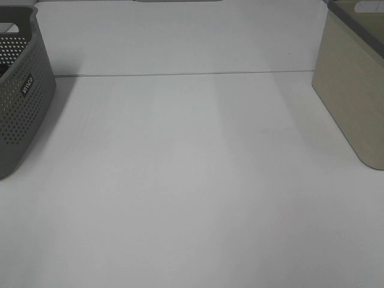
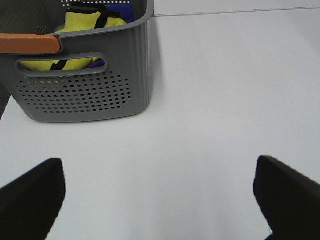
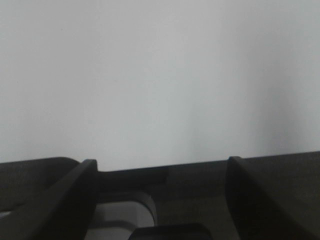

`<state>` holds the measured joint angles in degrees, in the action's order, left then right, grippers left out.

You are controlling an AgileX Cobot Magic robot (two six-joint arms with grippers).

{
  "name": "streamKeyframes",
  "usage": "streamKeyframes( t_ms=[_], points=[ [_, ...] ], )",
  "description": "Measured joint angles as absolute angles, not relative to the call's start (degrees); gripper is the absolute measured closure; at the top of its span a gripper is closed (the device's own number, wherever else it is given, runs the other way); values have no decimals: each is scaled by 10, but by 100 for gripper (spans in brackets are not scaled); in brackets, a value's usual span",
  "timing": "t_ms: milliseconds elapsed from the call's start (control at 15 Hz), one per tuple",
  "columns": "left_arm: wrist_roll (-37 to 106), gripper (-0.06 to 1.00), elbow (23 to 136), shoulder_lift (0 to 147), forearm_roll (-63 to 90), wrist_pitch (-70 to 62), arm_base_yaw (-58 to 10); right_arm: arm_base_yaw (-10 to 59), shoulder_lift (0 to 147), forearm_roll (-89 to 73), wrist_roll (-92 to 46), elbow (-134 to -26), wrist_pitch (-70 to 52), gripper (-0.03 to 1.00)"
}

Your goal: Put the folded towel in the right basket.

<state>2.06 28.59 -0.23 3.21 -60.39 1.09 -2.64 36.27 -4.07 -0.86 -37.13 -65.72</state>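
- Across the whole width: white tabletop [image 1: 192,180], bare between the two baskets in the overhead view; no arm visible there.
- At the right edge, toward the far corner: beige right basket [image 1: 354,96], solid-walled, interior hidden.
- At the left edge, toward the far corner: grey perforated basket [image 2: 90,90] holding yellow cloth [image 2: 85,25] with black trim and something blue-purple behind it; probably the folded towel, though not certain.
- Near the grey basket: left gripper [image 2: 160,200], jaws spread wide, nothing between them; cloth lying ahead of the jaws and off to one side, inside the basket; long axis not discernible.
- Over bare table: right gripper [image 3: 160,175], jaws spread, empty; no towel visible.
- Judgement: left arm nearer the cloth; destination on the opposite edge.
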Motion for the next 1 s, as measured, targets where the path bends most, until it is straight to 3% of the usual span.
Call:
streamKeyframes(
  t_ms=[333, 467, 1000],
  points=[
    [21, -3, 286, -2, 32, -604, 11, -11, 154, -26, -9, -307, -597, 29],
    [21, -3, 286, -2, 32, -604, 11, 30, 111, 18, 10, -296, -599, 29],
    [21, -3, 286, -2, 32, -604, 11, 34, 89, 37, 36, -291, -606, 29]
  ],
)
